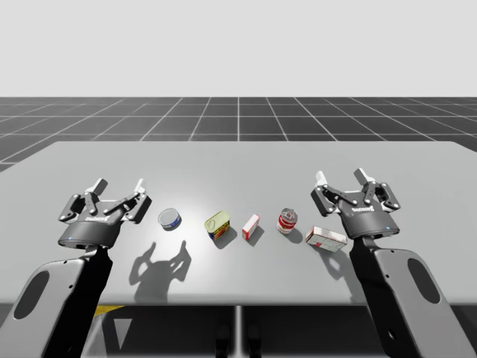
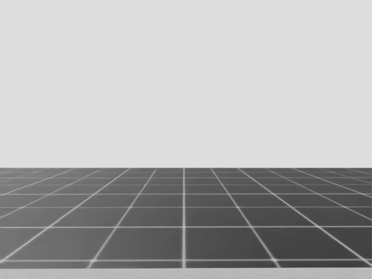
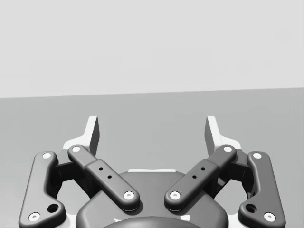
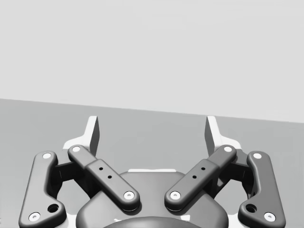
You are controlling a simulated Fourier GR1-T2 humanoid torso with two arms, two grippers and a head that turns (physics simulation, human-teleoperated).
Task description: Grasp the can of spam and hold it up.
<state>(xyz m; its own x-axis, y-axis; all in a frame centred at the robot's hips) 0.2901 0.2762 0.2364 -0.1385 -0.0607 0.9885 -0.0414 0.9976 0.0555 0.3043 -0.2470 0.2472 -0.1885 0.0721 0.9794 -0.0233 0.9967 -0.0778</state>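
Observation:
A rounded rectangular can with a yellow-green top (image 1: 218, 225) lies on the grey table (image 1: 238, 164) near the front middle. My left gripper (image 1: 119, 186) hovers open at the table's left, well left of that can. My right gripper (image 1: 342, 177) hovers open at the right, behind a white flat box (image 1: 325, 238). In the left wrist view the left gripper (image 3: 152, 129) holds nothing between its fingers, with bare table ahead. The right wrist view shows my right gripper (image 4: 152, 129) the same way.
In a row along the front stand a short round blue-and-white can (image 1: 170, 219), a small red-and-white box (image 1: 251, 225) and a red-and-white round can (image 1: 287, 221). The table's front edge runs below them. A dark tiled floor (image 2: 186, 221) stretches beyond.

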